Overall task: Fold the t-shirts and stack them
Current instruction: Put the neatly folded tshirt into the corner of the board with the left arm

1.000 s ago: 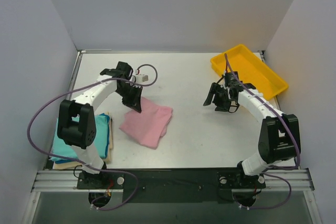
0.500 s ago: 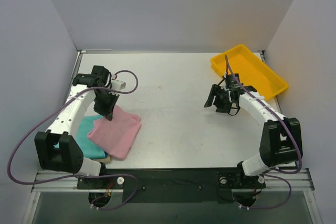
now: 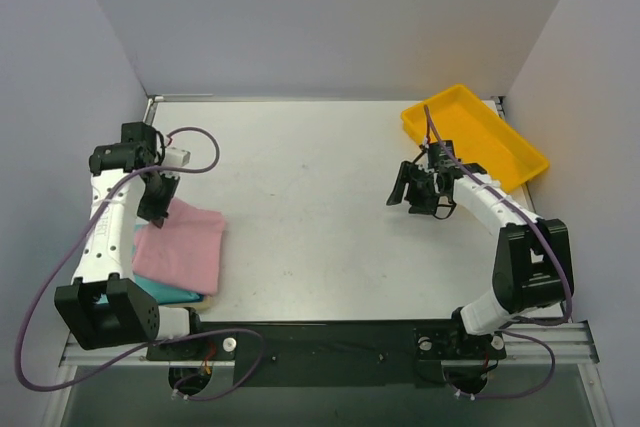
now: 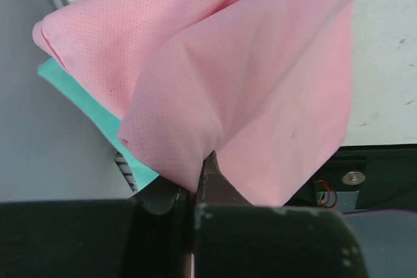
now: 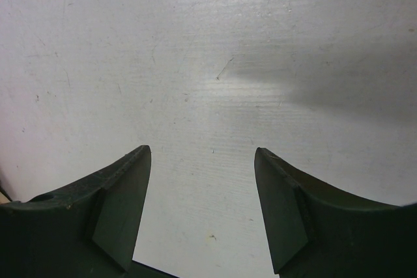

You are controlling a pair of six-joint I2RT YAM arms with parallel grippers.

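White tabletop (image 3: 330,207) action, left edge: within a second the left gripper (image 4: 197,180), pinched shut on the folded pink t-shirt (image 3: 185,252), had swung it from centre onto the teal t-shirt (image 3: 160,291). A cream t-shirt (image 3: 206,299) possibly peeked out beneath. Right gripper (image 5: 202,161) hung wide, holding nothing, near the yellow tray (image 3: 470,115). Stack nearly complete; release looked next.

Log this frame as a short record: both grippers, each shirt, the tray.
left gripper: shut on a fold of the pink shirt
right gripper: open, holding nothing, above the bare table
pink shirt: folded, draped over the teal shirt, near left corner
cream shirt: only a sliver shows under the stack
yellow tray: far right corner
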